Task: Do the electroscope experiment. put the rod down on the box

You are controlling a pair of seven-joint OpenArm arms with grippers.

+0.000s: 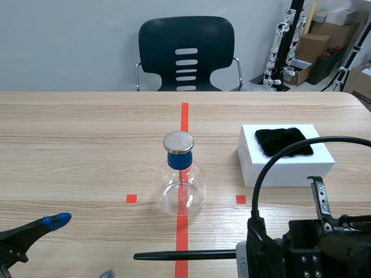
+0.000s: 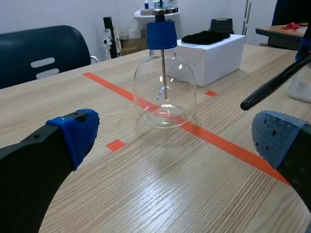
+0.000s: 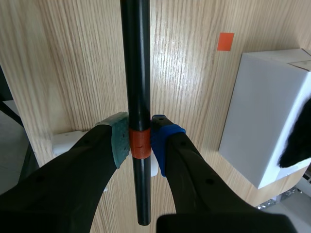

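Right wrist view: rod (image 3: pixel 135 73) pinched near one end by the right gripper (image 3: pixel 140 140), low over the table (image 1: pixel 87 133); left gripper (image 2: pixel 177 135) spread, empty. Best lifted, then laid flat across the box (image 1: pixel 301 174) before release.

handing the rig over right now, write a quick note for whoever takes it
Right gripper: shut on the black rod at its orange band; the rod lies roughly level over the near part of the table.
Left gripper: open, holding nothing, low at its own side, facing the electroscope.
The electroscope stands upright on the centre tape line.
White box: on the right arm's side, black cloth on top.
Done: rod in hand.
Left: set the rod down on the box.
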